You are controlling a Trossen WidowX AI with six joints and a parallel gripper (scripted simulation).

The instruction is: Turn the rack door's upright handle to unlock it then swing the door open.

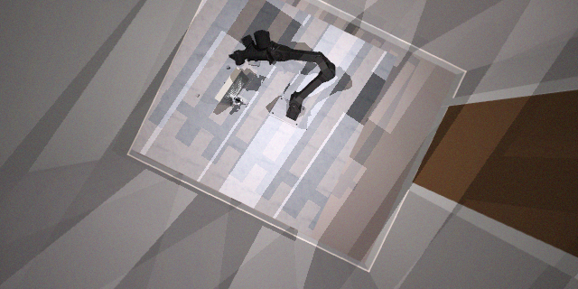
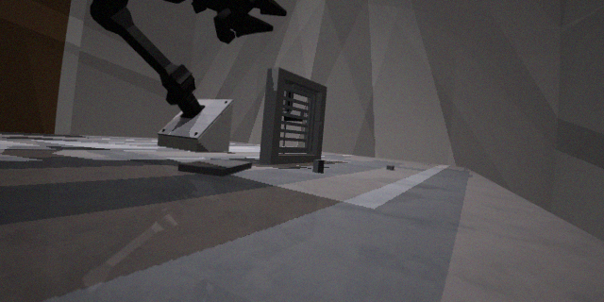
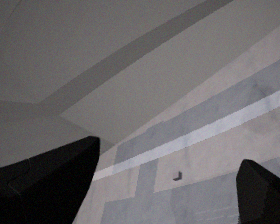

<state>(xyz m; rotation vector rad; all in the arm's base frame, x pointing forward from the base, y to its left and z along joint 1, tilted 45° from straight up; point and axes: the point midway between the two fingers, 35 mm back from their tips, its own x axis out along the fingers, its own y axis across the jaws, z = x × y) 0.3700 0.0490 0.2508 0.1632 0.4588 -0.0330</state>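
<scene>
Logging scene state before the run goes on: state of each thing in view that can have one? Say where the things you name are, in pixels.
End effector (image 1: 232,58) (image 2: 279,21) (image 3: 171,160): open, nothing between the fingers, raised above the rack frame's height.
Arm (image 1: 327,69) (image 2: 108,2): bent, clear of the rack.
Rack frame (image 1: 227,86) (image 2: 270,118): upright.
Rack door (image 2: 294,123): looks closed; lock can't be told.
Door handle: turn can't be told.
Flat dark slab (image 2: 214,166): lying flat.

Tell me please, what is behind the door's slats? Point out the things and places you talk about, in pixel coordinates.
Through the gaps of the slats (image 2: 294,125), a small dark piece and grey wall are visible. The frame (image 2: 270,118) covers what lies behind its solid sides.
</scene>
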